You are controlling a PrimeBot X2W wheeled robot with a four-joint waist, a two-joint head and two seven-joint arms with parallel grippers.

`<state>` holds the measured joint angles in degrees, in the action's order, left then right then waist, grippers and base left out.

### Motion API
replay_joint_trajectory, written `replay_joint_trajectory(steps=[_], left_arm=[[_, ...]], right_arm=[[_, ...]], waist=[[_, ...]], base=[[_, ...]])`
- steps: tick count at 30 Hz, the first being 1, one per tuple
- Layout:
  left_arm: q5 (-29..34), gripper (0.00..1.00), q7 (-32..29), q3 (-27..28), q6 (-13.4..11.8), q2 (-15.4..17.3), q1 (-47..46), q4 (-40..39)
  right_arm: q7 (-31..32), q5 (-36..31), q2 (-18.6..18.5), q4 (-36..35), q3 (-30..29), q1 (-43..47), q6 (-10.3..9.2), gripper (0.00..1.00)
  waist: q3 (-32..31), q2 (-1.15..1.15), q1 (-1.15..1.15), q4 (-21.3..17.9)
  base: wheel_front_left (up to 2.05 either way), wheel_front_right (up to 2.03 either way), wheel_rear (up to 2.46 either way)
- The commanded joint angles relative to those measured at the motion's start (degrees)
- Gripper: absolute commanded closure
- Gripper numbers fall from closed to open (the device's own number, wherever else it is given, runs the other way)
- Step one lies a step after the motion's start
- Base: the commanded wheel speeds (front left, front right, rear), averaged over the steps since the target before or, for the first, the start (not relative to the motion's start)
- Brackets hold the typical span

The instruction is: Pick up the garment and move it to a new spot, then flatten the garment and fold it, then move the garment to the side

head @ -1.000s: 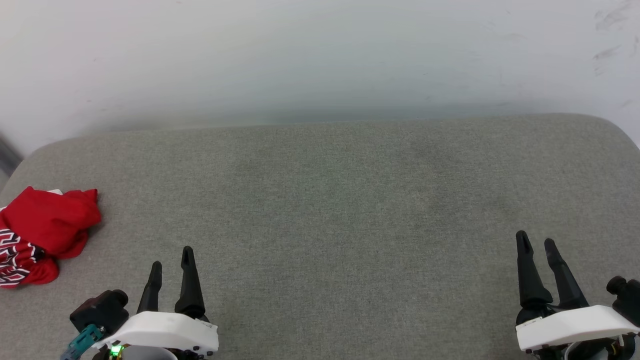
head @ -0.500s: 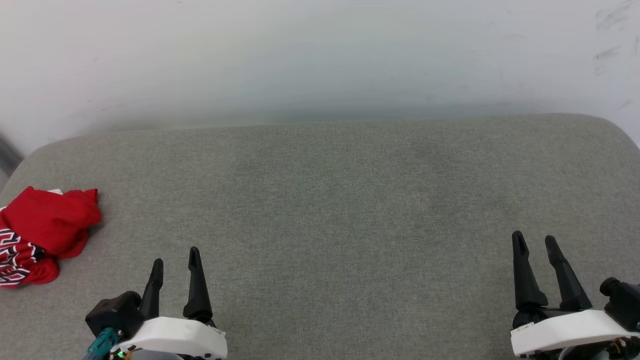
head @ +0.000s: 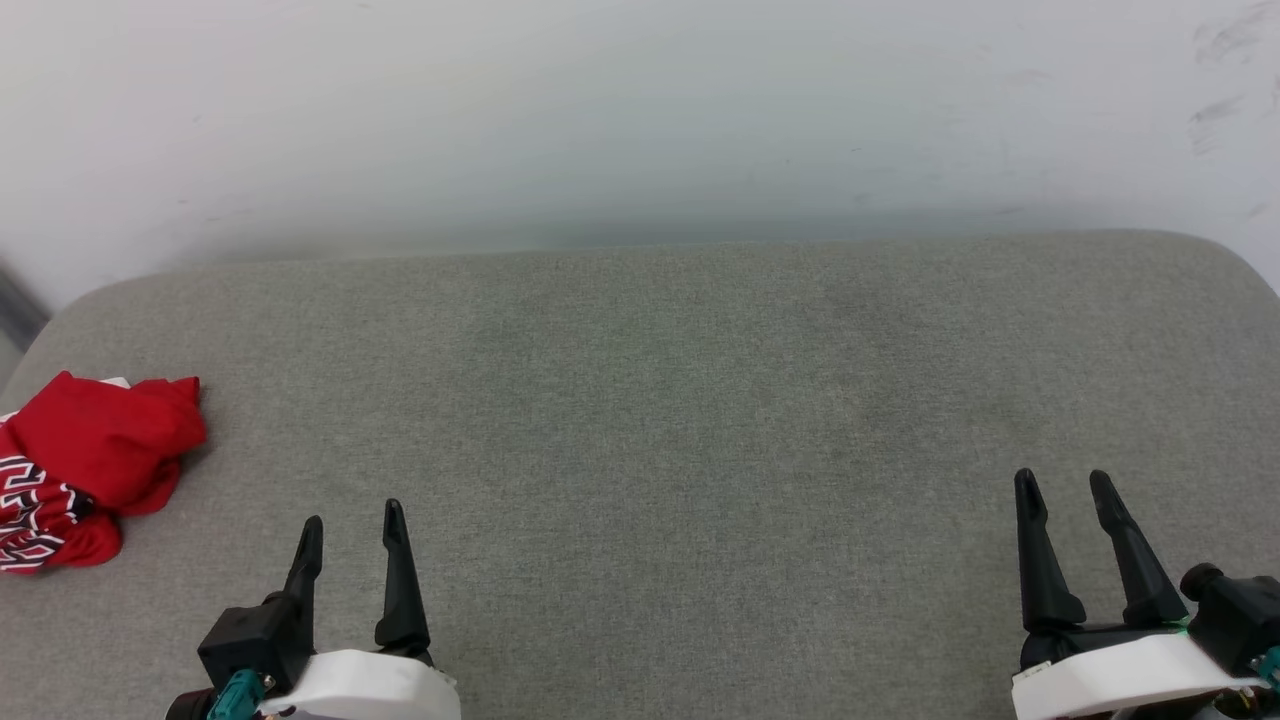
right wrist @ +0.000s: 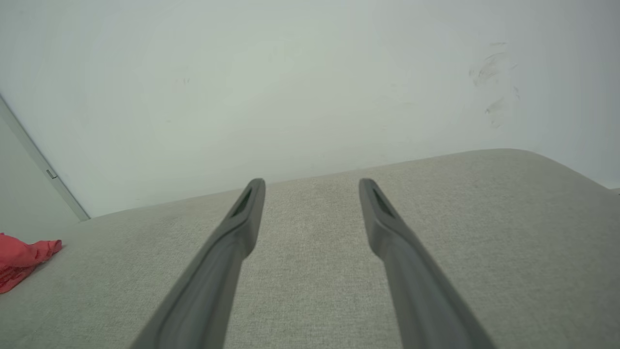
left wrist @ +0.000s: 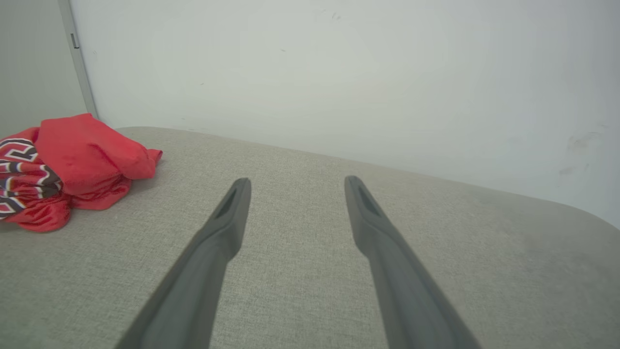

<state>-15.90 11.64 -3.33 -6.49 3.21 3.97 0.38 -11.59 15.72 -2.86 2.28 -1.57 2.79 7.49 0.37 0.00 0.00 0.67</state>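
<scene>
Red and crumpled, the garment (head: 85, 460) lies in a heap at the far left edge of a grey upholstered surface (head: 640, 380), close to that surface's rounded back corner. A sliver of white shows at the top of the heap, and black, white-outlined shapes cross its lower left folds, too creased for any letter or number to be read. Behind the heap, in the left wrist view, a narrow grey strip (left wrist: 77, 58) runs up the left end of the pale wall (head: 640, 120). To the right of the garment and nearer the robot, the left gripper (head: 353, 514) points forward over the fabric, its two dark fingers (head: 400, 580) spread with nothing between them; a stretch of grey cloth separates it from the heap, and the two do not touch. A teal connector (head: 235, 692) sits beside its white wrist housing (head: 370, 685). Across the wide middle of the surface, at the lower right, the right gripper (head: 1062, 476) stands the same way, fingers parted and holding nothing, well apart from the garment, which its own wrist view catches as a red corner (right wrist: 22, 259) at the left edge. Both grippers' fingertips stop short of the surface's far edge, where fabric meets wall. Dark scuff marks (head: 1215, 40) smudge the wall at the upper right.
</scene>
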Motion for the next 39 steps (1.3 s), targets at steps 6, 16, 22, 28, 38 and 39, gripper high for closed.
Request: replay_joint_trajectory(steps=[6, 16, 22, 28, 38, 39], left_arm=[[3.09, 0.0, 1.02, -0.2, 0.8, 0.1, 0.47, -0.29], [7.28, 0.0, 2.17, 0.19, 1.27, -0.09, 1.13, -0.16], [9.64, 0.0, 2.76, 0.29, 1.13, -0.22, 1.22, 0.43], [11.4, 0.0, 3.35, 0.46, 1.28, -0.3, 1.27, 0.92], [10.38, 0.0, 3.66, 0.81, 1.68, -0.36, 1.41, 1.83], [9.98, 0.0, 3.65, 0.82, 1.73, -0.35, 1.41, 1.81]], right_arm=[[-1.13, -3.09, -0.04, -0.97, 0.17, 0.79, 0.0, 0.0], [-2.22, -7.04, -0.04, -1.85, 0.22, 1.51, 0.0, 0.0], [-2.79, -9.26, -0.03, -2.28, 0.12, 1.91, 0.0, 0.0], [-3.44, -10.95, -0.02, -2.96, -0.06, 2.15, -0.01, 0.0], [-3.63, -10.58, -0.02, -3.53, -0.31, 2.16, -0.01, 0.0], [-3.63, -10.44, -0.02, -3.58, -0.3, 2.19, -0.01, 0.0]], waist=[[-0.06, 0.0, 0.0, 0.11], [0.04, 0.0, 0.0, 0.05], [0.24, 0.0, 0.0, 0.05], [0.39, 0.0, 0.0, 0.08], [0.26, 0.0, 0.0, -0.02], [0.25, 0.0, 0.0, -0.03]], base=[[0.0, 0.0, 0.0], [0.0, 0.0, 0.0], [0.0, 0.0, 0.0], [0.0, 0.0, 0.0], [0.0, 0.0, 0.0], [0.0, 0.0, 0.0]])
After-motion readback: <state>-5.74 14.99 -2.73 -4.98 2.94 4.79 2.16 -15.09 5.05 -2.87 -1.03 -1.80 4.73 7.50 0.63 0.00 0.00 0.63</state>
